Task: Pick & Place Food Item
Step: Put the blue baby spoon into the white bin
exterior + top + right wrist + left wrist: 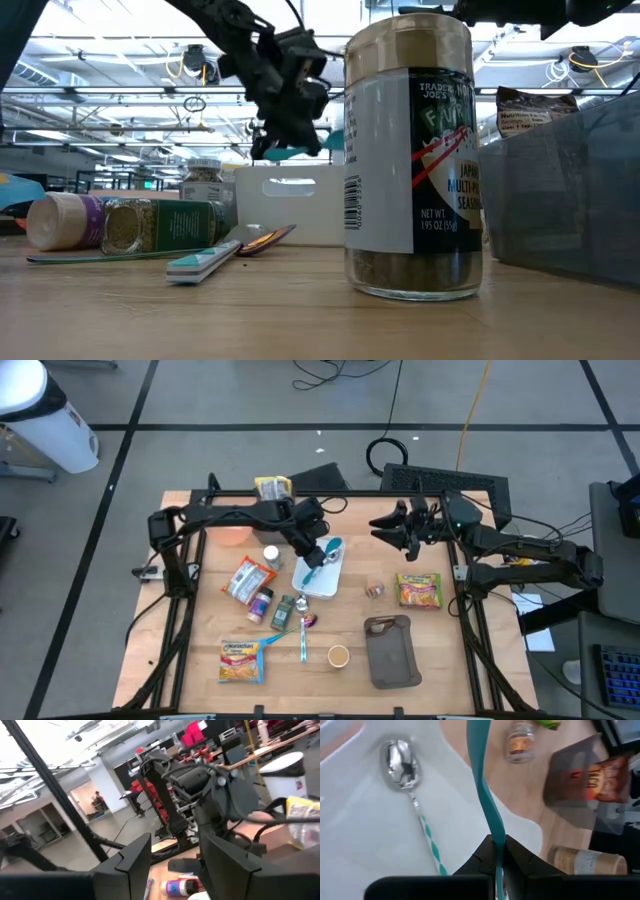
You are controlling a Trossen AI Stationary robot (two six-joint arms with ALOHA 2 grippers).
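Seen from above, the left gripper (pixel 318 556) hangs over a white tray (pixel 322 582) at the centre of the frame, pinching a teal utensil (pixel 328 550). The right gripper (pixel 385 528) waits at upper right, clear of the wooden table (pixel 445 660). Noodle packets (pixel 420 590), a grey bin (pixel 391 652) and a seasoning jar (pixel 338 655) lie nearby.
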